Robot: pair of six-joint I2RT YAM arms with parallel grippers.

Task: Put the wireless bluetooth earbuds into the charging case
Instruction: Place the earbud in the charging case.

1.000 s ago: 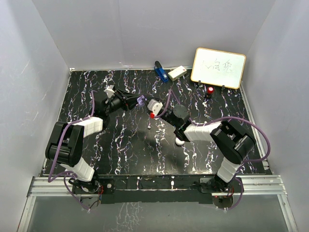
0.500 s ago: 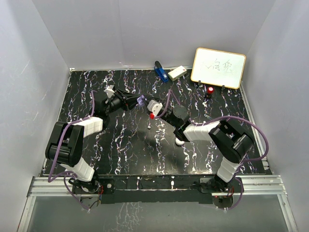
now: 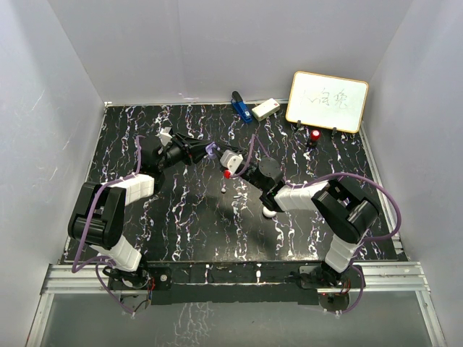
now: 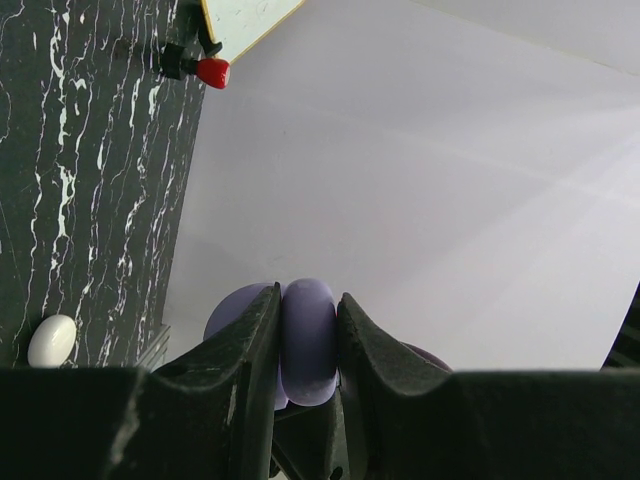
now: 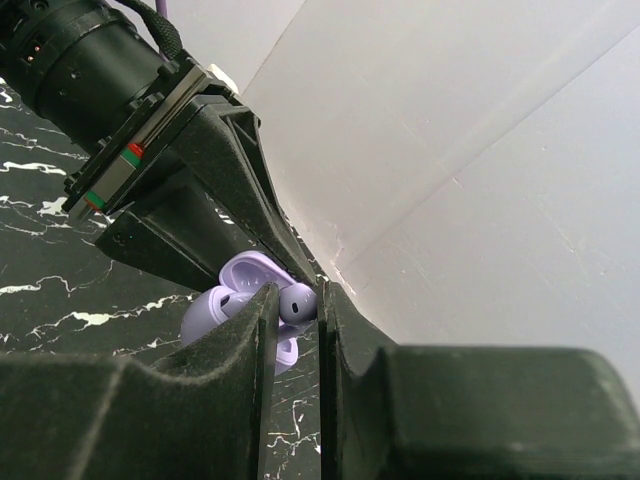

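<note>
My left gripper [image 3: 202, 152] is shut on the pale purple charging case [image 3: 210, 150] and holds it above the table. In the left wrist view the case [image 4: 308, 340] is pinched between the fingers of the left gripper [image 4: 305, 298]. In the right wrist view the case [image 5: 232, 297] is open, lid up. My right gripper [image 5: 298, 292] is shut on a pale purple earbud [image 5: 297, 302], right at the case's open side. In the top view the right gripper [image 3: 222, 157] is next to the case. I cannot tell if the bud touches the case.
A white pebble-like case [image 3: 269, 211] lies on the black marbled table [image 3: 188, 224] by the right arm; it also shows in the left wrist view [image 4: 52, 340]. A red-capped knob [image 3: 316, 134], a whiteboard [image 3: 327, 101], a blue item [image 3: 239, 107] and a white box [image 3: 265, 109] stand at the back.
My right gripper has stayed in place by the purple case. The left gripper and the case have hardly moved.
</note>
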